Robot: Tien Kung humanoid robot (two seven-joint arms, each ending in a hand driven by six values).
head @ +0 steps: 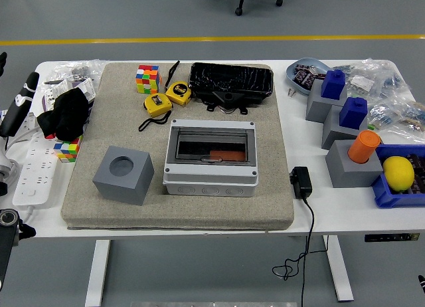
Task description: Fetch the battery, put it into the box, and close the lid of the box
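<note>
At the far left edge of the head view, only a sliver of the left hand [14,111] shows, over the white power strip [30,171]; whether its fingers are released or clenched I cannot tell, and it holds nothing I can see. The right hand is out of the frame. In the middle of the frame the grey box [210,157] sits on the felt mat [272,187] with its smoky lid [210,146] lying down over the opening, and a flat orange-brown piece, probably the battery [226,155], shows through it in the lower right part of the box. By that reading the task looks all but finished; the next move would call only for checking that the lid is latched. To the left of the box stands a grey cube [123,175] with an empty round hole. At the lower right of the frame a blue bin [382,191] on the tabletop [352,210] holds a lemon [398,172].
</note>
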